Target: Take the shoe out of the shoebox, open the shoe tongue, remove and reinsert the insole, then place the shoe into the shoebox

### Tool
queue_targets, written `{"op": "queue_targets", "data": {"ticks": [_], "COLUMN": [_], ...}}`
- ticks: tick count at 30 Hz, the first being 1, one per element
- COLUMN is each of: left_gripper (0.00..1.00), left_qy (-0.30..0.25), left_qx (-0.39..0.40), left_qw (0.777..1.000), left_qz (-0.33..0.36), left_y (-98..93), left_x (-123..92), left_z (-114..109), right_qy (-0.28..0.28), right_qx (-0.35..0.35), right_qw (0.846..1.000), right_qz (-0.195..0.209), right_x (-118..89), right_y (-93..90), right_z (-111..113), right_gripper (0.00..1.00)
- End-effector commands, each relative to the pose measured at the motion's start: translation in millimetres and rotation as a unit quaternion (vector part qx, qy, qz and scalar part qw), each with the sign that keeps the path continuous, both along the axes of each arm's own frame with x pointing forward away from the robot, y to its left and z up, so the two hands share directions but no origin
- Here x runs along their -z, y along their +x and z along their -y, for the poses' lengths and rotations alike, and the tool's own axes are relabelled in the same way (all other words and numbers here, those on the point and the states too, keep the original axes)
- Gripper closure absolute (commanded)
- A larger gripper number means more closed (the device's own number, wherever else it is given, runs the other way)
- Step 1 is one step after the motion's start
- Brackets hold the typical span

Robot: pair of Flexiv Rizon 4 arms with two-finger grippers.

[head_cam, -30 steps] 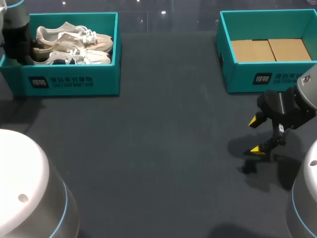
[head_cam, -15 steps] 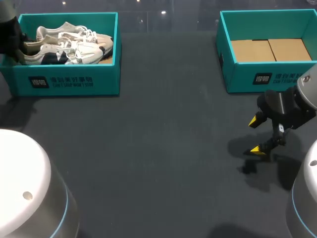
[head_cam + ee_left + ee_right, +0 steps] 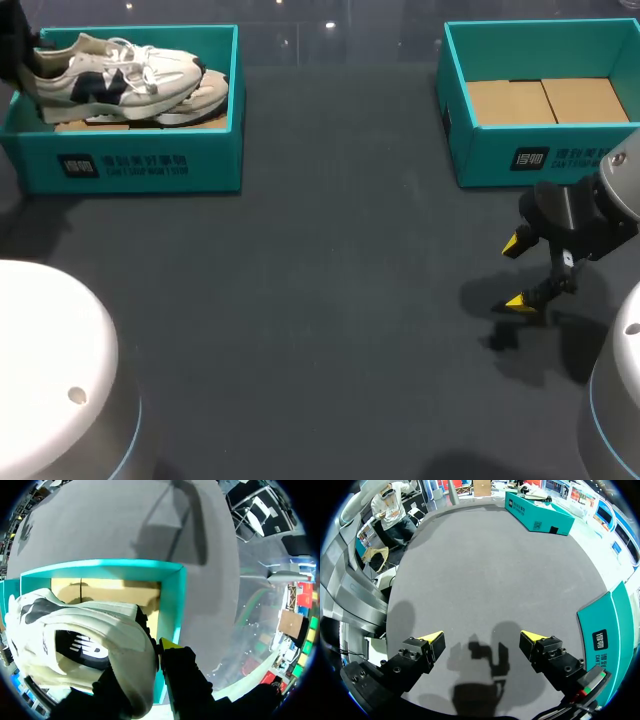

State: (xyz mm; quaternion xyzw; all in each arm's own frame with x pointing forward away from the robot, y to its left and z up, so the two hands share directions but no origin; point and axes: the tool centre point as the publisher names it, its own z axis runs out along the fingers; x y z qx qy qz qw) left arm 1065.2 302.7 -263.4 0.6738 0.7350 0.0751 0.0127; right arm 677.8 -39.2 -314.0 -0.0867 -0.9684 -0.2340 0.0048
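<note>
A white shoe with navy panels (image 3: pixel 110 75) hangs above the left teal shoebox (image 3: pixel 140 165), side-on, heel toward the view's left edge. My left gripper (image 3: pixel 20 58) is shut on its heel. In the left wrist view the shoe (image 3: pixel 85 640) sits between the fingers, one yellow fingertip (image 3: pixel 168 644) against the heel collar, with the box's cardboard floor (image 3: pixel 110 591) beneath. A second shoe (image 3: pixel 205 100) lies in the box. My right gripper (image 3: pixel 520 272) stands open and empty above the table; its wrist view shows it (image 3: pixel 481 639) over bare mat.
A second teal shoebox (image 3: pixel 545 150) with only a cardboard floor stands at the back right, just behind my right gripper; its corner (image 3: pixel 615 625) shows beside that gripper. Dark mat (image 3: pixel 320 300) lies between the boxes.
The left gripper has lifted the upper shoe off the other one and out over the box, turning it side-on. The right arm has not moved.
</note>
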Motion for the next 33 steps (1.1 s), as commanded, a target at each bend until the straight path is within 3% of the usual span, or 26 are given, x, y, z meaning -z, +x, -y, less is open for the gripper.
{"op": "queue_targets", "data": {"ticks": [1,14,27,29,33], "left_gripper": [1.00,1.00,1.00,1.00,1.00], "left_qy": [0.005,0.002,0.002,0.007,-0.005], "left_qx": [-0.003,0.019,0.019,0.016,0.018], "left_qw": [1.000,1.000,1.000,0.999,0.999], "left_qz": [-0.002,-0.014,-0.014,-0.029,-0.027], "left_y": [-6.2,-43.6,-43.6,-55.8,-88.4], "left_x": [-32.2,-92.5,-92.5,-80.8,-100.0], "left_z": [3.8,19.2,19.2,23.5,32.2], "right_qy": [-0.002,-0.002,-0.002,-0.002,-0.002], "right_qx": [0.001,0.001,0.001,0.001,0.001], "right_qw": [1.000,1.000,1.000,1.000,1.000], "right_qz": [0.001,0.001,0.001,0.001,0.001], "right_x": [-0.2,-0.2,-0.2,-0.2,-0.2], "right_y": [-1.1,-1.1,-1.1,-1.1,-1.1], "right_z": [-0.6,-0.6,-0.6,-0.6,-0.6], "right_gripper": [0.00,0.00,0.00,0.00,0.00]}}
